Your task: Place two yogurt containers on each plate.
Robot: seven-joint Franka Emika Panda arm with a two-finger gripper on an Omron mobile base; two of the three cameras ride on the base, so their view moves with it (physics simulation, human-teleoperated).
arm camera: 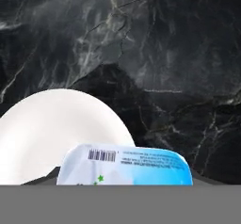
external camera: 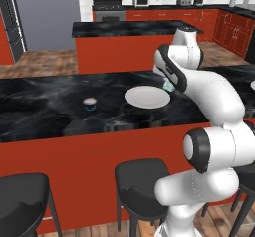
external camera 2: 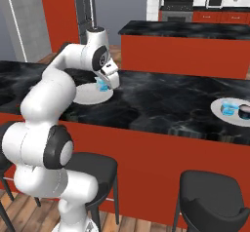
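Left base view: white round plate (external camera: 147, 97) mid-tabletop (external camera: 45, 94); a rounder blue-based yogurt tub (external camera: 90, 103) sits well to its left.

Right base view: jaws of the gripper (external camera 2: 102, 86) at a light blue yogurt tub (external camera 2: 102, 85) by the plate's far edge; grip state unclear. A second plate (external camera 2: 227, 116) carries tubs.

Hand view: tub beside the plate rim. Risk: an off-centre closure could tip it.

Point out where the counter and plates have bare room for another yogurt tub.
The near plate is bare across its middle and left; the gripper with a yogurt tub crowds its right edge. Open black counter surrounds the lone round tub and runs between the two plates. The far plate already carries a tub and a dark item; little room there.
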